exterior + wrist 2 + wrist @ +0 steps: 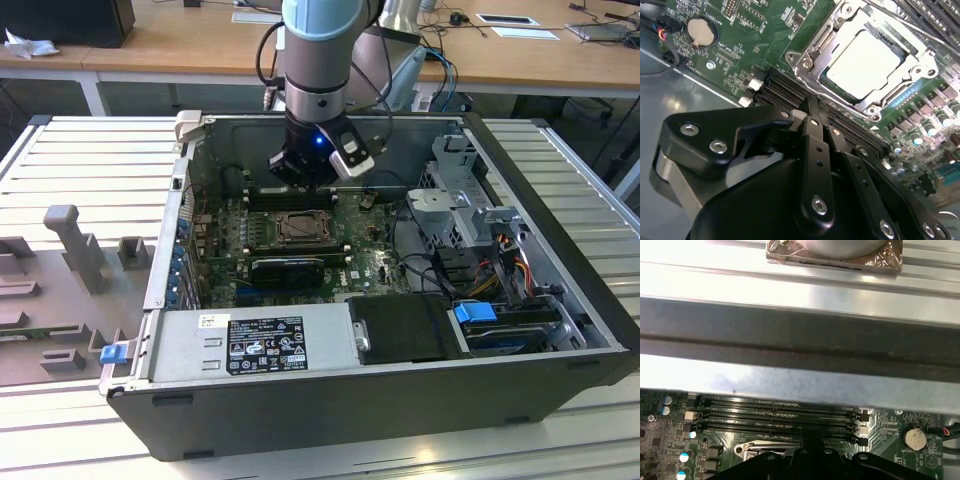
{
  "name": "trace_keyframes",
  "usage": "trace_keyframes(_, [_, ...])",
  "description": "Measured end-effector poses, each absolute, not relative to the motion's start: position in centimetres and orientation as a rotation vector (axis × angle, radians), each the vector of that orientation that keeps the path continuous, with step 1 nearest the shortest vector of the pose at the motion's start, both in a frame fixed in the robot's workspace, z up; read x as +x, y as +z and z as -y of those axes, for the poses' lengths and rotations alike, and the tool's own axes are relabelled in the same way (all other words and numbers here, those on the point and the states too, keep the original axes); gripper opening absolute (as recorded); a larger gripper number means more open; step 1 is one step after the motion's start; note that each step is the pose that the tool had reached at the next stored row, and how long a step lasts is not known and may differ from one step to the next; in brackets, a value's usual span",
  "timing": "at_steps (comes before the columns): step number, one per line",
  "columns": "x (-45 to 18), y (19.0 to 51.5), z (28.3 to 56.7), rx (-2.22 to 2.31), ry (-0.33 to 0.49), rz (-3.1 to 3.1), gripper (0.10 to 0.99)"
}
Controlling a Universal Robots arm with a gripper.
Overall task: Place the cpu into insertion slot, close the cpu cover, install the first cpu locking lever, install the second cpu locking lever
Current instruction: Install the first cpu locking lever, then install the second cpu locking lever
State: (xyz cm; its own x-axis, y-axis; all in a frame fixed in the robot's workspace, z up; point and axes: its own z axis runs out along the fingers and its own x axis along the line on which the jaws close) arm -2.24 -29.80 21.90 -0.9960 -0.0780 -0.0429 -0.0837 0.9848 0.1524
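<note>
Now | cpu (pixel 864 60): pale silver square under cpu cover (pixel 812 47) | jaws: closed, empty

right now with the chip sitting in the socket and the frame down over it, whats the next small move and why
Probably ease the gripper toward the socket: the cpu already lies in the insertion slot with the cpu cover down around it, while the gripper hovers over the memory slots beside it.

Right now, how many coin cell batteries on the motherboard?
1. The coin cell battery sits on the green motherboard beyond the ends of the memory slots, seen in both wrist views. Others could be hidden behind the gripper.
</note>
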Motion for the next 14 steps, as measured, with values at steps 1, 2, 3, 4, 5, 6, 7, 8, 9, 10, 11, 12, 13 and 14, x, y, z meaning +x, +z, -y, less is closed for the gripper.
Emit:
trace_keyframes(1, [-2.24, 21.9, 29.84, -0.126, 0.24, -3.093, 0.106])
trace_keyframes(2, [-2.24, 21.9, 29.87, -0.126, 0.24, -3.093, 0.106])
trace_keyframes(3, [-2.24, 21.9, 29.92, -0.126, 0.24, -3.093, 0.106])
trace_keyframes(4, [-2.24, 21.9, 29.97, -0.126, 0.24, -3.093, 0.106])
trace_keyframes(5, [-2.24, 21.9, 29.99, -0.126, 0.24, -3.093, 0.106])
trace_keyframes(6, [-2.24, 21.9, 30.03, -0.126, 0.24, -3.093, 0.106])
trace_keyframes(7, [-2.24, 21.9, 30.07, -0.126, 0.24, -3.093, 0.106])
trace_keyframes(8, [-2.24, 21.9, 30.09, -0.126, 0.24, -3.093, 0.106])
trace_keyframes(9, [-2.24, 21.9, 30.3, -0.126, 0.24, -3.093, 0.106])
trace_keyframes(10, [-2.24, 21.9, 30.43, -0.126, 0.24, -3.093, 0.106])
trace_keyframes(11, [-2.24, 21.95, 30.44, -0.126, 0.238, -3.093, 0.106])
trace_keyframes(12, [-2.24, 22.08, 30.44, -0.126, 0.235, -3.094, 0.106])
trace_keyframes(13, [-2.24, 22.32, 30.44, -0.126, 0.233, -3.094, 0.106])
trace_keyframes(14, [-2.24, 22.53, 30.44, -0.126, 0.231, -3.094, 0.106])
